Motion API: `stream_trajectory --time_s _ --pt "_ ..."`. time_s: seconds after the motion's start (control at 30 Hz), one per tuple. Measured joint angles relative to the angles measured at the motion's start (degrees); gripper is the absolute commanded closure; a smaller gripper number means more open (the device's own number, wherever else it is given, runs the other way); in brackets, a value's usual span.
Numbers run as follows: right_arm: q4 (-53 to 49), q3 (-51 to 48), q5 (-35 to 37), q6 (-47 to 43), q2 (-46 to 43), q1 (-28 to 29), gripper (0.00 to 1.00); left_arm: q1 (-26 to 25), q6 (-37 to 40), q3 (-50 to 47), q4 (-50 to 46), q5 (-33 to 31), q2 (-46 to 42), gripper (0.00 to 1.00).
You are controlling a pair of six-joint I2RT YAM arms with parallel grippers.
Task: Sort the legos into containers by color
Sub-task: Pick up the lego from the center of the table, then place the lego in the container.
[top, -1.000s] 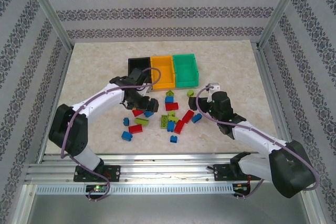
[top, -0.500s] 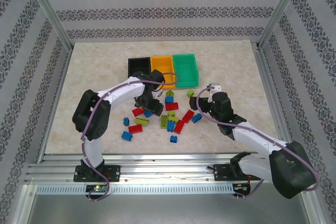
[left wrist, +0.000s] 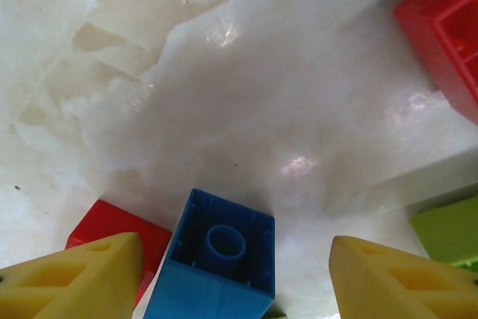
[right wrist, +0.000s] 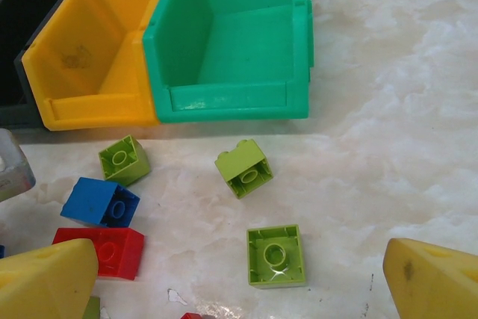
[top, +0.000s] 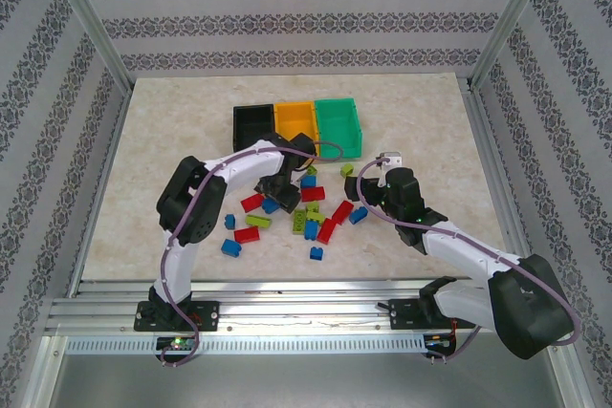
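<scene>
Blue, red and lime green legos (top: 308, 209) lie scattered in front of three containers in a row: black (top: 251, 124), orange-yellow (top: 295, 122) and green (top: 338, 122). My left gripper (top: 283, 188) is down in the pile and open. Its yellow fingertips (left wrist: 84, 277) straddle an upturned blue brick (left wrist: 216, 263), with a gap on the right side. A red brick (left wrist: 112, 222) lies just behind the left finger. My right gripper (top: 362, 184) hovers open, and a lime green brick (right wrist: 275, 255) sits on the table ahead of its fingertips (right wrist: 433, 282). Two more lime bricks (right wrist: 243, 167) (right wrist: 124, 160) lie before the orange-yellow and green containers (right wrist: 231, 42).
A blue brick (right wrist: 99, 202) and a red one (right wrist: 101, 252) lie near my right gripper's left finger. Bare marble-patterned table (top: 163, 140) stretches left and right of the pile. Metal frame posts (top: 91, 26) and patterned walls ring the table.
My left arm has dropped over the blue brick, its jaws narrowing. The right arm has stayed still.
</scene>
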Motion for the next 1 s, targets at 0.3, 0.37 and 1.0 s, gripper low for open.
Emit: stream_trajectory --time_s 0.3,0.37,1.0 --pt "0.02 0.0 0.0 0.02 0.04 0.0 0.02 -0.11 0.5 -1.73 0.07 -1.55 -0.2 0.7" --pt "0.13 0.0 0.0 0.02 0.39 0.0 0.02 -0.15 0.59 -1.88 0.2 -1.84 -0.48 0.74" --pt "0.42 0.0 0.0 0.15 0.9 0.0 0.02 10.64 0.2 14.23 2.67 -5.92 -4.74 0.81"
